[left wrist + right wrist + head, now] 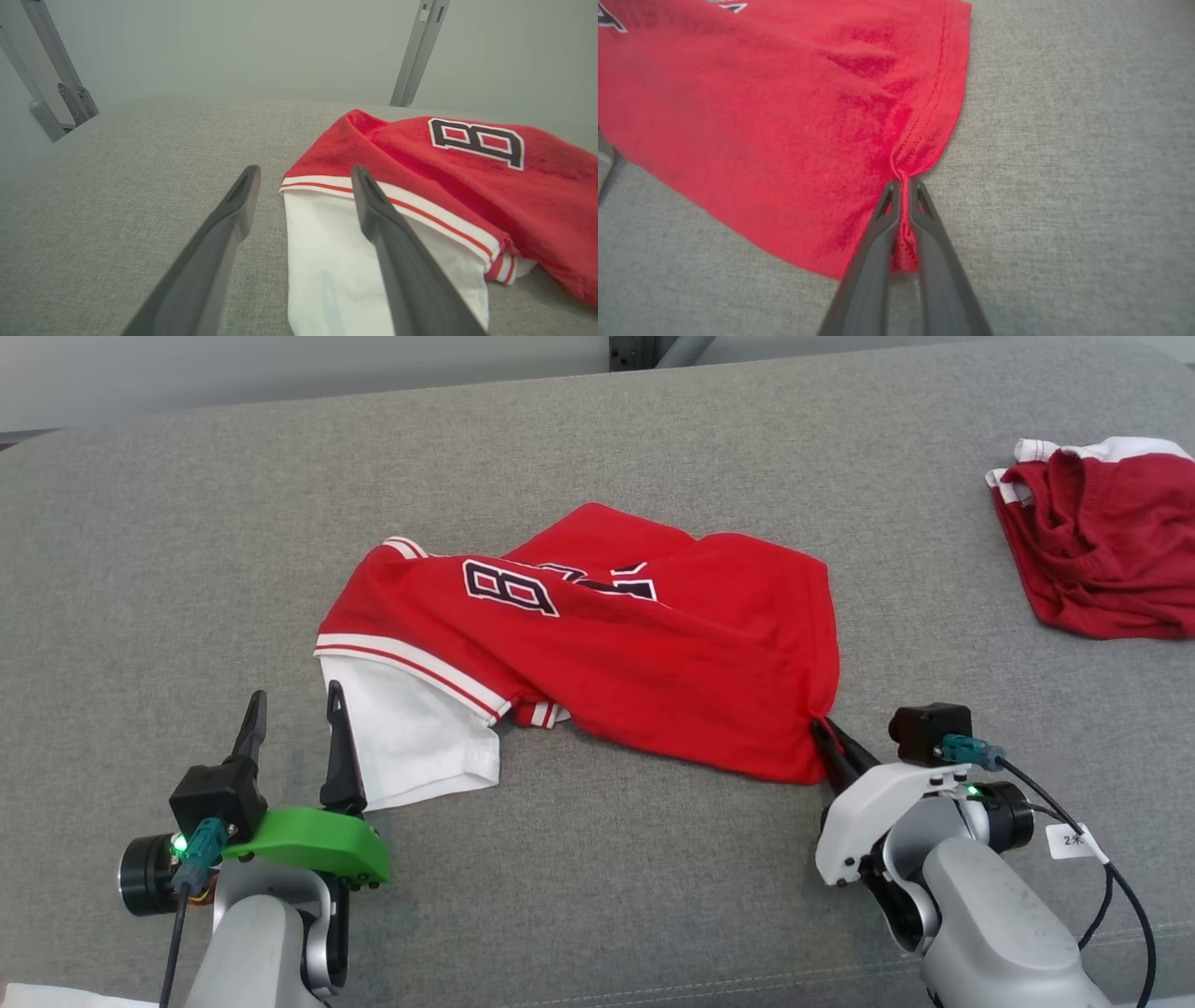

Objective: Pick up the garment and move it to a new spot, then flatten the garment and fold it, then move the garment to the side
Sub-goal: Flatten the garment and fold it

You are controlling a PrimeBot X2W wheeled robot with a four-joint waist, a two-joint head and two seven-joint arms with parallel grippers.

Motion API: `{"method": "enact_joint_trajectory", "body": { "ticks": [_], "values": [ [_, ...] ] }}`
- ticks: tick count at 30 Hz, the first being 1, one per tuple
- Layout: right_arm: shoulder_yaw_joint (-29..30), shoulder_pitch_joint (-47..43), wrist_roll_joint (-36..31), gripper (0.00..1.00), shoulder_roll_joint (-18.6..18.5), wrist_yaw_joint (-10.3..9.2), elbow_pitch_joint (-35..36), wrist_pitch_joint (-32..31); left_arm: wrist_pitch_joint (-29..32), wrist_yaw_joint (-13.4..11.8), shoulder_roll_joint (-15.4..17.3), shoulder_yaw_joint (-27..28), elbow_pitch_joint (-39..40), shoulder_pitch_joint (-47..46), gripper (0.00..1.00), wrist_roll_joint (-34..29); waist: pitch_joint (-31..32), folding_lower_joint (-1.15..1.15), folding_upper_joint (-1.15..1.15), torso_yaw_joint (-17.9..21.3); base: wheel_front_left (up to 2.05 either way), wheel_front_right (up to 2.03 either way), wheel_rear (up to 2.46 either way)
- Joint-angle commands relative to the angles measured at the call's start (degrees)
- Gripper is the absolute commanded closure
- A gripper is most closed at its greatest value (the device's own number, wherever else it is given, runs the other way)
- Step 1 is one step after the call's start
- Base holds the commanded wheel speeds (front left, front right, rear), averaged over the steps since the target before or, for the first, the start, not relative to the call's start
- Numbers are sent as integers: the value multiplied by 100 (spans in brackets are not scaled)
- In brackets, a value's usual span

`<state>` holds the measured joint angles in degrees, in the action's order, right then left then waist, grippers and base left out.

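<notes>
Left gripper (295,693) spread, right gripper (827,728) tight on one jersey (635,663); one other garment (1102,551).

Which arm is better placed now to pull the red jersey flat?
Right: the right gripper is shut on the jersey's hem corner. The left gripper stands open at the white sleeve, gripping nothing.

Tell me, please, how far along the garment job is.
Nothing looks finished: the red jersey lies rumpled on the grey surface. In hand: the right gripper pinches its hem corner; the left gripper stands open at the white sleeve. Flattening, folding and moving aside remain.
</notes>
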<state>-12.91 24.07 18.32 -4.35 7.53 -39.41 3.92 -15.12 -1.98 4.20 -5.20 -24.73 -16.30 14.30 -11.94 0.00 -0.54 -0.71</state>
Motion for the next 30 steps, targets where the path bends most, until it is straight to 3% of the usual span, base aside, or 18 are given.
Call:
{"method": "enact_joint_trajectory", "body": {
  "ticks": [1, 10, 17, 19, 20, 21, 30],
  "values": [
    [15, 93, 63, 100, -65, -9, 39, 58, 1, 4, -15, 38, 51, 87, 0, -29, 24, 0, 54, -39, 0, 0, 0],
    [-17, 598, 18, 100, -76, -9, 104, 193, 1, 33, -49, 115, 184, 202, 0, -78, -17, 0, 54, -88, 0, 0, 0],
    [112, 1060, -176, 100, 3, -9, -482, 544, 1, 65, -72, 80, 155, 245, 0, -73, -56, 0, 54, -145, 0, 0, 0],
    [179, 1148, -283, 58, 39, -9, -711, 724, 1, 75, -78, 76, 142, 253, 0, -79, -57, 0, 54, -152, 0, 0, 0],
    [203, 1189, -306, 10, 55, -9, -794, 800, 1, 80, -81, 76, 135, 262, 0, -80, -55, 0, 54, -152, 0, 0, 0],
    [215, 1228, -307, 0, 70, -9, -882, 853, 0, 83, -83, 79, 130, 272, 0, -78, -51, 0, 54, -146, 0, 0, 0],
    [180, 1118, -238, 0, 117, -9, -1043, 1098, 0, 88, -97, 137, 153, 405, 0, -62, -3, 0, 54, -3, 0, 0, 0]
  ]
}}
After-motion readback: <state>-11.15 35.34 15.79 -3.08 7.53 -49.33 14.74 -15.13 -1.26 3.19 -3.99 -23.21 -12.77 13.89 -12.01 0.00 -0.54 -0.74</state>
